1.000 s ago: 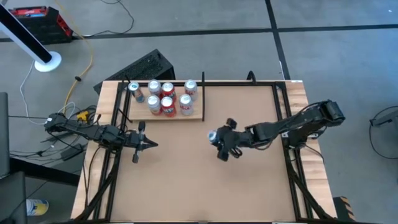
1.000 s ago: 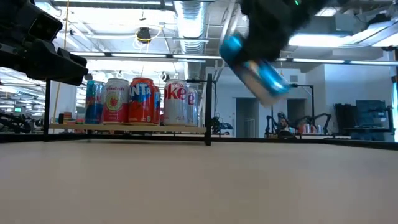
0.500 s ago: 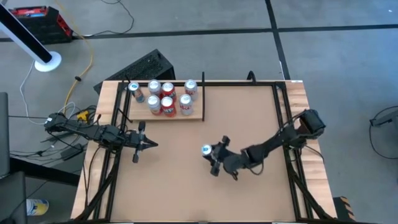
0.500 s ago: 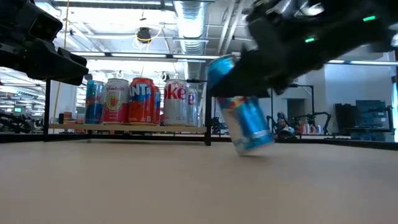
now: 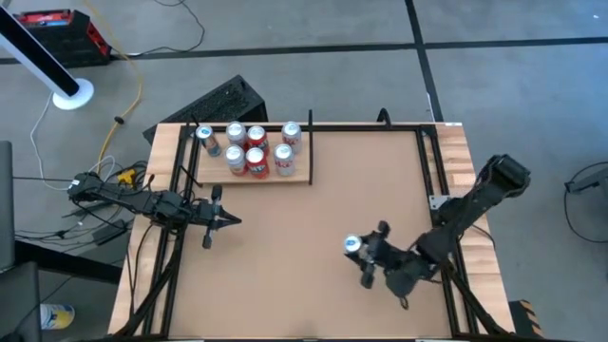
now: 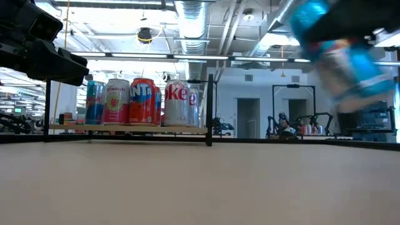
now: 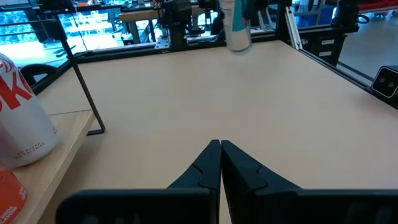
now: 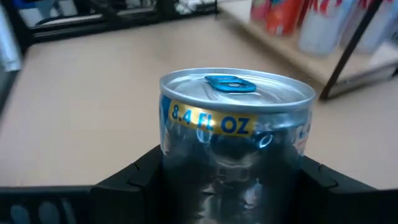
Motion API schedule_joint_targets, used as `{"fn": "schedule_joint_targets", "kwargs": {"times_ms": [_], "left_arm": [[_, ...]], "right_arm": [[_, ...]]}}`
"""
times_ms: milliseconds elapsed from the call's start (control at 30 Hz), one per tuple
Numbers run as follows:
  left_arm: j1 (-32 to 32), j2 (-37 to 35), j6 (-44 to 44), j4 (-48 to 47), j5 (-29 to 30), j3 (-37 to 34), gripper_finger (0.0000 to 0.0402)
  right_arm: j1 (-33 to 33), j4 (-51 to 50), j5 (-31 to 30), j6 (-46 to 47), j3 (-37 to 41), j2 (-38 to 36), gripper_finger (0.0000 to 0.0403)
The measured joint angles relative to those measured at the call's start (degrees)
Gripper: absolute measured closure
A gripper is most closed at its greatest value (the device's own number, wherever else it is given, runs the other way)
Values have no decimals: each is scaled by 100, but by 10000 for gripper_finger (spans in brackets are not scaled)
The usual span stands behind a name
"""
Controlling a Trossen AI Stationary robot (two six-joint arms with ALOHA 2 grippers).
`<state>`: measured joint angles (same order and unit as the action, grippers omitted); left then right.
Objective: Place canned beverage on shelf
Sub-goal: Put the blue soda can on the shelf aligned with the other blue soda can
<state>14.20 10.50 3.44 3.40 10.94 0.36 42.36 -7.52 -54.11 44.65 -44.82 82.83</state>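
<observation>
Two arms of mine reach over the brown table (image 5: 285, 256), one from each side. My right arm (image 5: 475, 204) comes in from the right edge and bends toward the near right part of the tabletop. My left arm (image 5: 123, 199) lies along the left edge, level with the middle of the table.

At the far left of the table stands the shelf (image 5: 252, 178), a pale wooden board framed by thin black rods. Seven cans (image 5: 255, 148) stand upright on it, grouped close together; from table height I can read red, pink and silver ones side by side (image 6: 142, 101).

My right gripper (image 5: 372, 261) clasps the blue can (image 5: 353, 246) by its sides, fingers spread to the can's width. From above, its silver top shows at the left end of the gripper, well apart from the shelf and over the near right part of the table. In the low view the can (image 6: 340, 56) hangs clear above the tabletop, tilted. My right wrist view shows its lid and blue pull tab (image 8: 229, 83) just ahead of my dark fingers (image 8: 134, 177), with the shelf far beyond.

My left gripper (image 5: 228, 220) points toward the table's middle, near the shelf's front edge, fingers pressed together on nothing (image 7: 219, 163).
</observation>
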Motion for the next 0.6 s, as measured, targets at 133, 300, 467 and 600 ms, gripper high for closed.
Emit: {"fn": "schedule_joint_targets", "kwargs": {"times_ms": [133, 300, 467, 600], "left_arm": [[0, 0, 0, 0, -1, 2, 402], [0, 0, 0, 0, -2, 0, 402], [0, 0, 0, 1, -2, 1, 402], [0, 0, 0, 2, -2, 0, 402]], "right_arm": [[-167, -1424, 1312, 1676, -51, -559, 160], [-867, -2270, 2743, 2389, -90, -775, 160], [-1438, -2704, 3697, 2384, -90, -748, 160], [-1704, -2603, 3752, 2155, -90, -774, 160]]}}
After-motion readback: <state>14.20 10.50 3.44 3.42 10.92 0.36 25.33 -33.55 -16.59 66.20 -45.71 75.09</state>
